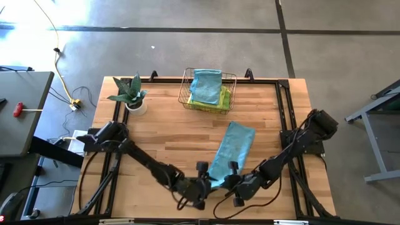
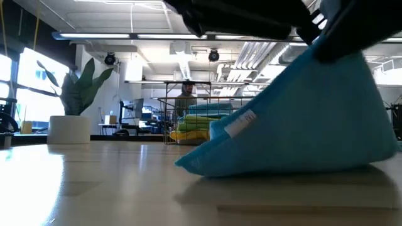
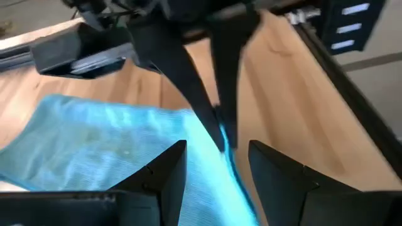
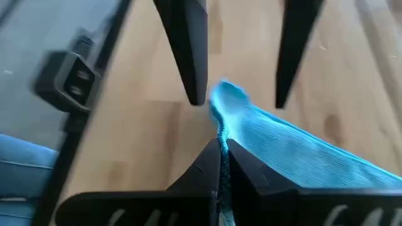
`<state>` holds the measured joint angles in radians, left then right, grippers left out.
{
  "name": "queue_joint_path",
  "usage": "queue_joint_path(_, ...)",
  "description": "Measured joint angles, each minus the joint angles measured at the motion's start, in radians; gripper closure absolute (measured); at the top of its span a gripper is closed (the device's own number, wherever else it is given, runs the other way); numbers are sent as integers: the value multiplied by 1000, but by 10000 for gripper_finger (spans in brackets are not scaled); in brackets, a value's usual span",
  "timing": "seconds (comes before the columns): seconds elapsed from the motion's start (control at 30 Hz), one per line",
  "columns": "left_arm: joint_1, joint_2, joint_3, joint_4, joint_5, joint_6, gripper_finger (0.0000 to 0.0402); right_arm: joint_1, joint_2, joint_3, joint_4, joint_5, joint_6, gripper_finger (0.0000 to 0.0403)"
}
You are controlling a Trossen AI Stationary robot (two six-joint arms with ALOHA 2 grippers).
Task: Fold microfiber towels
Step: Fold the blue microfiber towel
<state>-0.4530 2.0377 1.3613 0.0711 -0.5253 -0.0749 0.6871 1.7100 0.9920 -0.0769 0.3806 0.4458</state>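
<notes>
Both arms reach in low from the table's side edges and meet at the near edge, centre. The left arm runs from its base at the left edge diagonally toward the near middle, elbow low, wrist well above the wood. The right arm mirrors it from the right edge, forearm angled down to the same spot.

The teal towel lies as a long folded strip on the wooden table, running from the near centre away toward the far right. Its near end is lifted off the wood; in the low view it rises as a tent shape with a white tag on the side.

The right gripper is closed tight on the towel's near corner, cloth pinched between its two fingers. In the high view it sits at the strip's near right.

The left gripper is just beside it on the left, fingers spread apart with the towel edge running between them. Cannot tell if the pads touch the cloth. The other arm's closed fingers show just ahead of it, gripping the same edge.

At the far edge, centre, a wire basket holds more towels: a teal one on top, lime green and yellow under it. A potted plant stands far left of the basket, well apart from the grippers.
</notes>
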Motion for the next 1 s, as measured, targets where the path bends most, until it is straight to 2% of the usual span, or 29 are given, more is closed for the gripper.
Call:
queue_joint_path(0.13, 27, 7, 0, -18, 15, -20, 241, -15, -16, 0, -123, 60, 3, 402)
queue_joint_path(0.37, 5, 7, 0, -28, -114, 5, 241, -53, -74, 1, -456, 248, 111, 402)
queue_joint_path(0.63, -15, 7, 0, -53, -220, 0, 241, -147, -141, 2, -722, 433, 157, 403)
queue_joint_path(0.83, -20, 7, 0, -53, -279, 48, 241, -272, -148, -8, -872, 499, 156, 403)
queue_joint_path(1.0, -20, 7, 0, -52, -325, 81, 241, -386, -148, -63, -899, 479, 157, 403)
